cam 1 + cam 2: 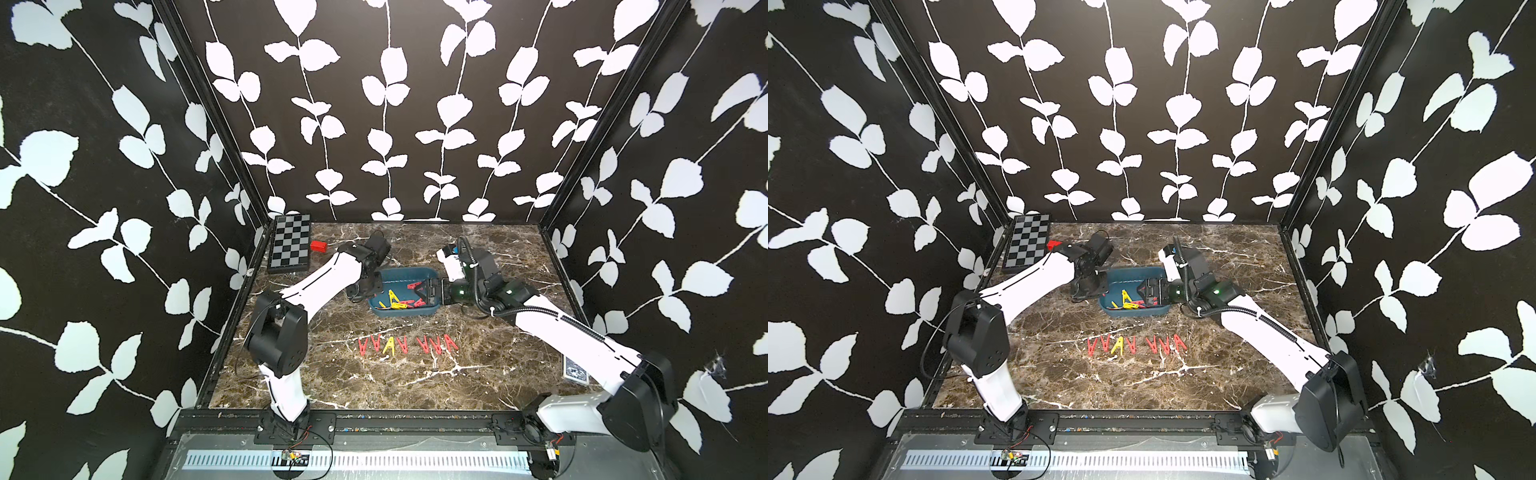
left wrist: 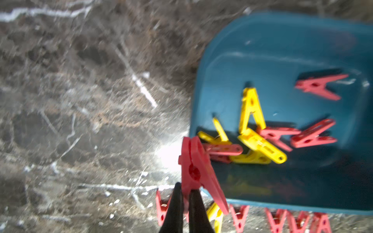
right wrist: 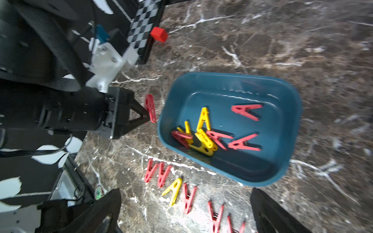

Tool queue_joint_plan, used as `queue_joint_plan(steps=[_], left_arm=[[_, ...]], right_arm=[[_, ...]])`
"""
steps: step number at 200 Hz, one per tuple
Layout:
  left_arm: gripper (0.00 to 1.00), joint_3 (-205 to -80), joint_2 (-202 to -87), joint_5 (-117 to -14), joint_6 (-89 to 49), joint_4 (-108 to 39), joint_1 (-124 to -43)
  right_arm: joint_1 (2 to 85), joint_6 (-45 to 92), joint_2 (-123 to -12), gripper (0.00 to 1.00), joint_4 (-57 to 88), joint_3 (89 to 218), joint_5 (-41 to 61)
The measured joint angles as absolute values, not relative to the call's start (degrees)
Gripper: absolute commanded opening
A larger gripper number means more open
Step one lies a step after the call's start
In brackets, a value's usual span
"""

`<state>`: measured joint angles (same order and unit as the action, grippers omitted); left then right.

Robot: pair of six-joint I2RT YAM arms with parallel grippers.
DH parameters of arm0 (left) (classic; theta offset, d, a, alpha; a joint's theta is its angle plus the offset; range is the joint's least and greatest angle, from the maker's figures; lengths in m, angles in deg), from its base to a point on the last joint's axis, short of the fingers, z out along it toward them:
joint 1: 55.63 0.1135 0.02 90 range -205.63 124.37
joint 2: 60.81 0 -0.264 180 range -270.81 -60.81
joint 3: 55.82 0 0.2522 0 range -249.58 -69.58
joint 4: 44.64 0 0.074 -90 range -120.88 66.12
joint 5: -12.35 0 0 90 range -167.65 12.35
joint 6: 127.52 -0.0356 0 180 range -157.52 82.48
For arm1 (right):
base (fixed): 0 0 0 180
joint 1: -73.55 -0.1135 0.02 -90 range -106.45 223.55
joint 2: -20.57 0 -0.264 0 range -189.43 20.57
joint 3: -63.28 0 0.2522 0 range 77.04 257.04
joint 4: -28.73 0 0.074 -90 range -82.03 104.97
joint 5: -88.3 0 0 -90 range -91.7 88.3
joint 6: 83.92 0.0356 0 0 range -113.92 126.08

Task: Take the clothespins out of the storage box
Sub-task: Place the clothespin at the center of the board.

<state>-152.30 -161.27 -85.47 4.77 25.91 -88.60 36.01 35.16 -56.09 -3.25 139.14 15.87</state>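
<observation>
1 red clothespin between left fingers

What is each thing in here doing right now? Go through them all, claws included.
left gripper: shut on a red clothespin, just outside the storage box.
right gripper: open, empty, over the storage box.
storage box: upright, with several loose clothespins inside.
row of clothespins: lying flat on the table.
checkerboard: flat, in the far corner.
red block: resting beside the checkerboard.
</observation>
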Motion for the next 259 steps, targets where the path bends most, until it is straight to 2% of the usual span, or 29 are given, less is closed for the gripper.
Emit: queue_joint_plan(steps=[104, 164, 259], left_arm=[[0.01, -127.6, -144.2, -87.5, 8.2, 24.1, -87.9], [0.03, -118.2, -144.0, -83.8, 8.3, 19.6, -87.7], [0.05, -117.8, -150.0, -79.6, 6.3, 15.0, -87.7]], right_arm=[[30.3, 34.2, -61.5, 0.99, -2.0, 141.5, 19.3], [29.8, 34.1, -61.8, 0.99, -2.0, 141.8, 19.5], [29.7, 34.1, -61.8, 0.99, -2.5, 141.8, 18.4]])
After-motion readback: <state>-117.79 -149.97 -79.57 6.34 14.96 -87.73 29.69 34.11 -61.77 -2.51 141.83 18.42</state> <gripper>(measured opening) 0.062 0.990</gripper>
